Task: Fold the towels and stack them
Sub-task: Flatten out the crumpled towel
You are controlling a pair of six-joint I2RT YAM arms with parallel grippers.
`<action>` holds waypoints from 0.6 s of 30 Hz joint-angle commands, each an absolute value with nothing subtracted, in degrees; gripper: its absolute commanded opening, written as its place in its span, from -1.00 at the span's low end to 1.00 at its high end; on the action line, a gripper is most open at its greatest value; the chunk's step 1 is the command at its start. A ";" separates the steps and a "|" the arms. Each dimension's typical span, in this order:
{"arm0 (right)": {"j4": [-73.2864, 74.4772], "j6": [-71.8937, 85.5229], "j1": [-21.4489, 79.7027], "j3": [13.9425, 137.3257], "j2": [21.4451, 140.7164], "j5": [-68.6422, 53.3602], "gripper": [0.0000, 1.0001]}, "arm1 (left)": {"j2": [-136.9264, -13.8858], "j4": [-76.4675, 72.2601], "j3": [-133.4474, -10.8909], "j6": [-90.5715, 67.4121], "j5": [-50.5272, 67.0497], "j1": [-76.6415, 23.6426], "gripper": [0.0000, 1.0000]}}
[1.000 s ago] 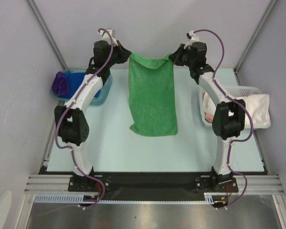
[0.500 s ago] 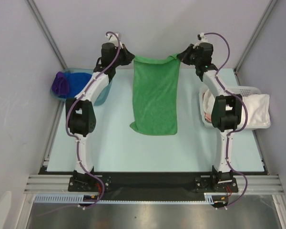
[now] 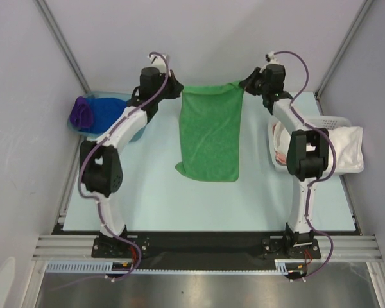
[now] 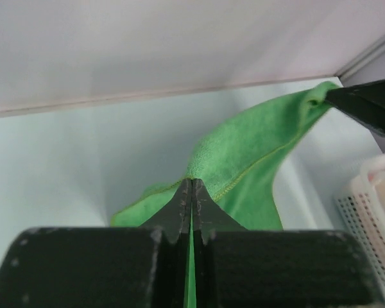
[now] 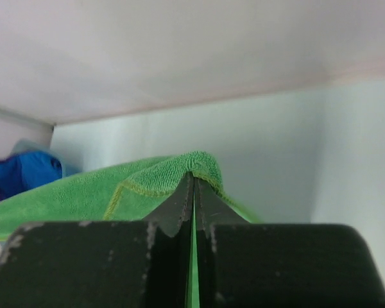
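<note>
green towel held up by both claws

the left claw (image 3: 181, 91) and right claw (image 3: 242, 84) each pinched shut on a top corner of the green towel (image 3: 209, 138), upper centre of the frame. its lower end reached the tabletop (image 3: 147, 192). the blue towel (image 3: 108, 106) and purple towel (image 3: 82, 111) sat at upper left.

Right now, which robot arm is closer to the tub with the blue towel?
Left. The left end effector pinches the green towel's corner just beside the tub. The right end effector holds the other corner, farther away, on the white basket's side.

Tub (image 3: 136, 133) left, basket (image 3: 334, 120) right, green towel (image 3: 209, 138) between, bare table (image 3: 179, 205) nearside
</note>
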State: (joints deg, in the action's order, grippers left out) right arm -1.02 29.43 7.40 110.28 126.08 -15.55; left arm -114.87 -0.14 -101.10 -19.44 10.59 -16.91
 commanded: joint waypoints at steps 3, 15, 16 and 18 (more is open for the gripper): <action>-4.57 26.02 12.64 96.55 107.34 -13.45 -1.00 | -92.75 -6.32 -86.95 -14.68 3.62 -21.00 -0.99; 5.79 13.98 43.12 71.99 61.13 11.47 -1.00 | -42.24 3.86 -59.68 -10.72 -11.51 -38.75 -0.99; 6.50 13.10 45.59 71.98 59.61 13.25 -1.00 | -39.66 4.56 -59.42 -11.07 -11.51 -39.72 -0.99; 7.29 10.55 54.29 73.29 56.44 20.08 -1.00 | -36.58 6.50 -60.38 -11.78 -10.21 -39.99 -0.99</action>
